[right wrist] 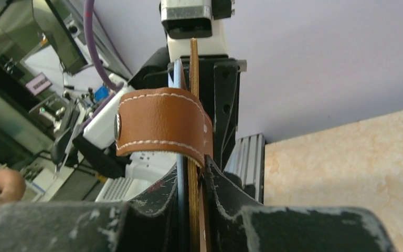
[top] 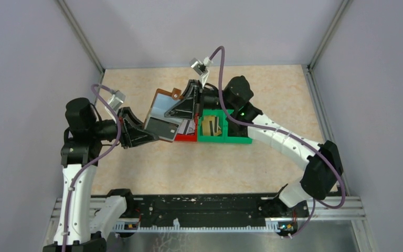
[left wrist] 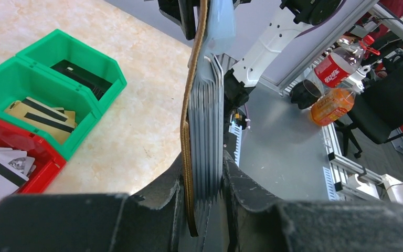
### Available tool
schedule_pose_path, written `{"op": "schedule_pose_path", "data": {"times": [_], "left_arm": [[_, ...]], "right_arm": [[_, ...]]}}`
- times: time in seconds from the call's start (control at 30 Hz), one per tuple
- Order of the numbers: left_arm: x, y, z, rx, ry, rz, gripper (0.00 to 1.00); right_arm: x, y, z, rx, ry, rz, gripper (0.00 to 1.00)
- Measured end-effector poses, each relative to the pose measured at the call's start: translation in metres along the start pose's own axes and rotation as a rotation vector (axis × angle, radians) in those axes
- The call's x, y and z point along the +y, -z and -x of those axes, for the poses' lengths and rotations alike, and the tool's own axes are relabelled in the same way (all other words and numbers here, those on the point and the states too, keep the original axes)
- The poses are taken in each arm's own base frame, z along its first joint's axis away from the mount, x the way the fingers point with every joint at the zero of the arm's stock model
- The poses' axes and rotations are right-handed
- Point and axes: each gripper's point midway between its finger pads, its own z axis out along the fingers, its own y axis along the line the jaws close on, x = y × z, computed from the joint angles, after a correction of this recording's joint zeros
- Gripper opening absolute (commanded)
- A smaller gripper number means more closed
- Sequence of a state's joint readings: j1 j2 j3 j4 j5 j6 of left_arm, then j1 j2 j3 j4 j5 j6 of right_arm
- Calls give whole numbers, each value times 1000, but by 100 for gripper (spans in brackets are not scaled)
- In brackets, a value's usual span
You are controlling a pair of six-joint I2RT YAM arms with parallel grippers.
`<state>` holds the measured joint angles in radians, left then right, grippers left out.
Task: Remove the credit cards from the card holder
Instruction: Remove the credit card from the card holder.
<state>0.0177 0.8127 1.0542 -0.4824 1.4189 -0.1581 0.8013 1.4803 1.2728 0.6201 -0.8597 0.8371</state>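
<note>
The brown card holder [top: 162, 111] hangs spread open above the bins, pale grey-blue inside, held between both grippers. My left gripper [top: 146, 127] is shut on its lower-left end. In the left wrist view the brown cover and the stack of grey-blue pockets [left wrist: 205, 121] are pinched between its fingers [left wrist: 203, 181]. My right gripper [top: 186, 107] is shut on the upper-right end, beside the snap tab [right wrist: 160, 128]; a tan edge and a thin dark edge sit between its jaws [right wrist: 193, 176]. Gold credit cards with dark stripes [left wrist: 39, 113] lie in a green bin. Whether cards remain in the pockets I cannot tell.
The green bin [top: 231, 137] has two compartments; the far one holds a dark card [left wrist: 81, 76]. A red bin [top: 186, 138] beside it holds white striped cards [left wrist: 0, 170]. Both bins stand mid-table under the holder. Grey walls enclose the table on three sides.
</note>
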Motion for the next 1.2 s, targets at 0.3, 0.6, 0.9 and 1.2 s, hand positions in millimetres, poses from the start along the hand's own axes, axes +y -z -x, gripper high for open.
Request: {"op": "schedule_pose_path", "data": {"times": [0.3,0.6,0.9,1.2], "left_arm": [[6,0,1,-5,3,39,74],[4,-3,24,-107,124,69,82],[-5,-5,43,-194,241,15,72],[-24,-3,58,-224,219,-29,50]], "right_arm": [[-1,2,-2,44,3,-10,0],[-6,9,22,-358,-74,-25,0],[26,2,36,-614,-105,45,0],[16,10,26,-747,-133,9,0]]}}
